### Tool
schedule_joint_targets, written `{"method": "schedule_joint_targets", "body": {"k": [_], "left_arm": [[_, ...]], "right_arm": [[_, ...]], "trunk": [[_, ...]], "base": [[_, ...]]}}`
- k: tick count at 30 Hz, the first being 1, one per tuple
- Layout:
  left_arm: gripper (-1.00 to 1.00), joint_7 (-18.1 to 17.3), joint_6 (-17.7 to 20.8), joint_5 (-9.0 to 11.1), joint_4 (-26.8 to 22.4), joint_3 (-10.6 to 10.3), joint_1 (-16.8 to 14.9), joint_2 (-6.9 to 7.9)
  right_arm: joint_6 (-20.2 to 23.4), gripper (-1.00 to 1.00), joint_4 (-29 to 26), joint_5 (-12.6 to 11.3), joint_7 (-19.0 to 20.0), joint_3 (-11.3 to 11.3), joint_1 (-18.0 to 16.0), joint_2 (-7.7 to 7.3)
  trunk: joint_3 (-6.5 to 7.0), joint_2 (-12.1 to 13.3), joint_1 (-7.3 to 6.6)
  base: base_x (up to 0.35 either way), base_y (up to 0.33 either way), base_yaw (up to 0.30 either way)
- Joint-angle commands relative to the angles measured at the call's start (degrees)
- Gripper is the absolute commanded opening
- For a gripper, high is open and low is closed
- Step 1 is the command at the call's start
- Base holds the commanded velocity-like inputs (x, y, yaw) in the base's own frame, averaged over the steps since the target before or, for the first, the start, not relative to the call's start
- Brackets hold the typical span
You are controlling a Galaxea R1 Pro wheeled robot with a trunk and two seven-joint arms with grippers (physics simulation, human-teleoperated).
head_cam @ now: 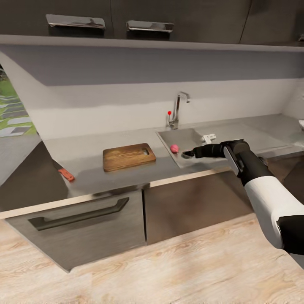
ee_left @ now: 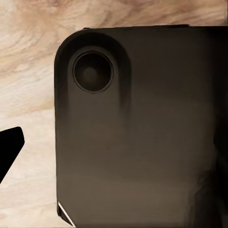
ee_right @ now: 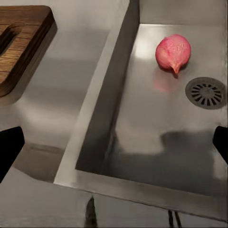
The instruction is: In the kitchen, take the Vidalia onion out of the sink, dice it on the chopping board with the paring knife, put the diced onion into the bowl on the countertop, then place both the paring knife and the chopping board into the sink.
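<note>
While the onion [ee_right: 173, 51] lies in the sink [ee_right: 142, 142], close beside the round drain [ee_right: 206, 92] with its pointed end toward it, our right pincer [head_cam: 188, 153] hangs over the basin's front part with its fingers spread wide, their dark tips framing the right wrist view and nothing held between them. We judge the step in hand to be the reach for the onion, and it calls for care: we should come down so that the fingers straddle the bulb's rounded body, not its tapered tip, and close gently, since a smooth round thing on steel may roll away. Of the left pincer we cannot tell the state. On the desk [head_cam: 84, 177] the chopping board [head_cam: 128, 156] waits left of the sink, and the knife [head_cam: 66, 174] lies further left near the edge, so the carry is short.
</note>
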Motion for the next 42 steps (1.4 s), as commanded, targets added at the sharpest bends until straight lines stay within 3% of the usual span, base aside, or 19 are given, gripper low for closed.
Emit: {"method": "schedule_joint_targets", "body": {"k": [1,20,32,42], "left_arm": [[1.0,0.24,-0.1,-0.01,-0.08,-0.05,0.03,-0.03],[1.0,0.24,-0.1,-0.01,-0.1,-0.01,0.03,0.01],[1.0,0.24,-0.1,-0.01,-0.1,0.0,0.03,0.01],[1.0,0.24,-0.1,-0.01,-0.1,-0.01,0.03,0.01]], "right_arm": [[0.25,1.0,-0.07,-0.14,0.03,0.18,-0.02,-0.07],[0.25,1.0,0.45,-0.14,-0.15,0.27,-0.02,0.2],[0.08,1.0,0.6,-0.14,-0.23,0.27,-0.02,2.55],[0.07,1.0,0.64,-0.07,-0.24,0.27,-0.02,3.02]], "trunk": [[-0.04,-0.02,-0.02],[-0.04,-0.02,-0.02],[-0.04,-0.02,-0.02],[-0.04,-0.02,-0.02]], "base": [[-0.207,-0.278,0.0],[-0.177,-0.183,0.0],[-0.003,0.247,0.0],[0.0,0.296,0.0]]}}
